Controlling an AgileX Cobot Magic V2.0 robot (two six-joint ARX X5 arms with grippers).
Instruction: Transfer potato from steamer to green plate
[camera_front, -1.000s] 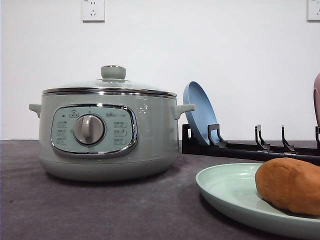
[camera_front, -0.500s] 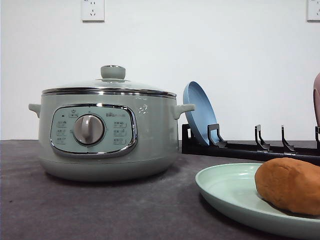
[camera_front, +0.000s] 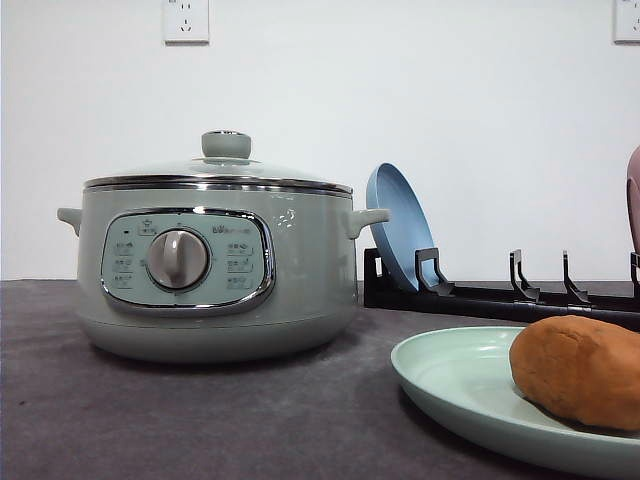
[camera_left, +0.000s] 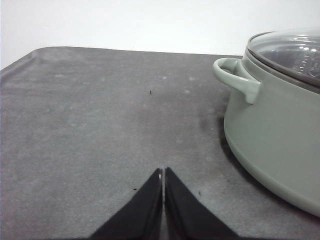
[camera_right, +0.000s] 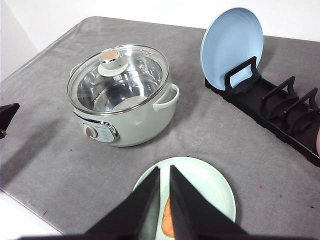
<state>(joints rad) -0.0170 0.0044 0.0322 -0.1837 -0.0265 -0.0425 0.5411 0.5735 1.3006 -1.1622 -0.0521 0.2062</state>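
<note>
Nothing has shifted since a second ago: pot, plates and potato sit exactly where they were. And the potato (camera_front: 580, 372) is lying on the green plate (camera_front: 450, 385) at the lower right of the front view, while the steamer (camera_front: 215, 265) stands at centre left with its glass lid (camera_right: 117, 75) on and, seen through that lid, only a bare metal bowl inside. So the transfer looks finished! The right hand (camera_right: 164, 187) hangs above the plate, fingers nearly pinched together with just a slit, gripping nothing. The left hand (camera_left: 163, 175) is clenched empty over bare tabletop (camera_left: 100, 125) beside the steamer's handle. Next call, I'd judge: simply pull both arms away, leaving the plate undisturbed.
</note>
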